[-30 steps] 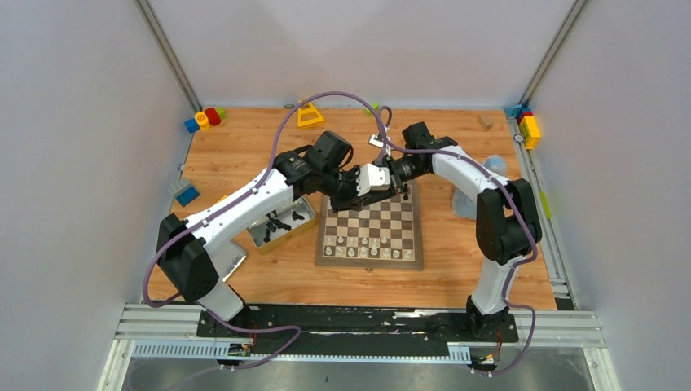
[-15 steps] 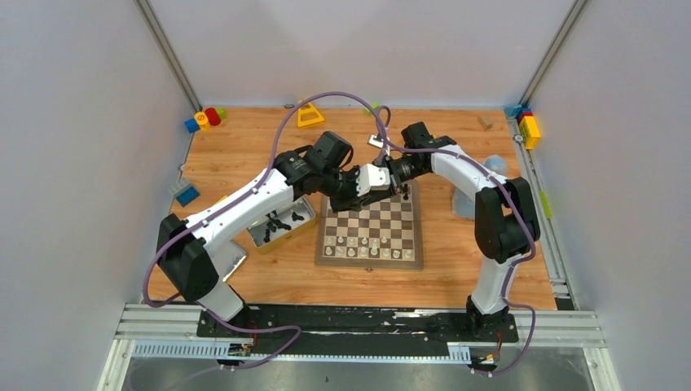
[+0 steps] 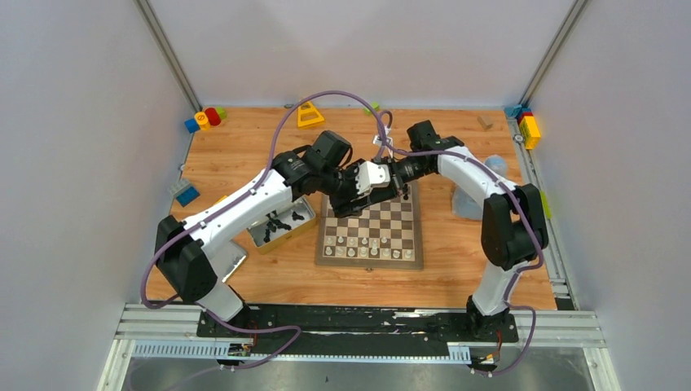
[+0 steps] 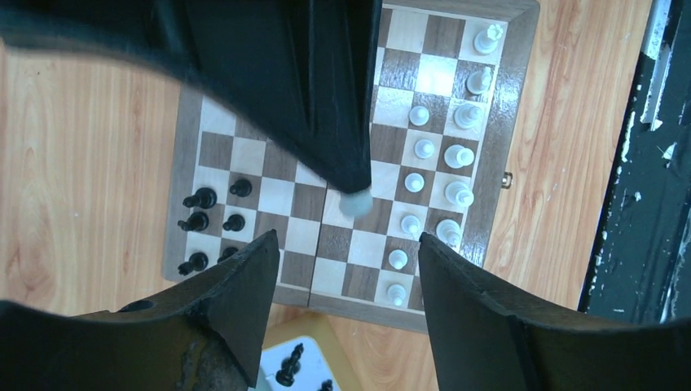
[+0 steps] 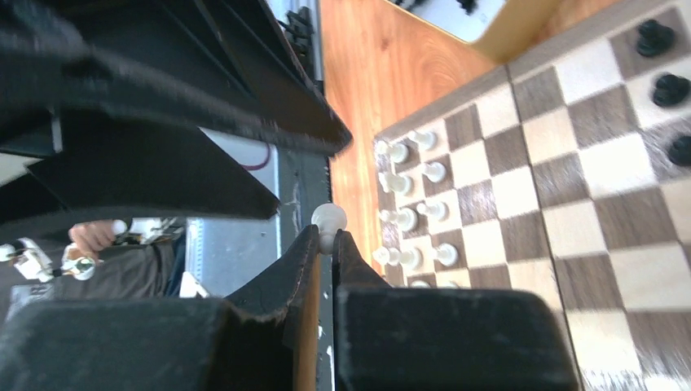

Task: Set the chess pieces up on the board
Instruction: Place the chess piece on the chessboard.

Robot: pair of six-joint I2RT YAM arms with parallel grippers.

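A hand-over above the board [image 4: 512, 98] appears to be the step in hand. The right end effector [image 5: 326, 240] is clenched on a pale pawn [image 5: 329, 217], whose head protrudes just beyond its tip. The left end effector [image 4: 346, 248] is spread wide and released, and the pawn is seen just ahead of its jaws, clear of both. Beneath both, pale pieces [image 4: 456, 155] and black pieces [image 4: 216, 218] are ranked at opposite edges. Next, a vacant square in the pale pawn rank must be reached and the pawn lowered upright.

Board [image 4: 277, 195] middle open, white pieces [image 4: 459, 155] line 2 near rows, black pieces [image 4: 201, 198] far-left
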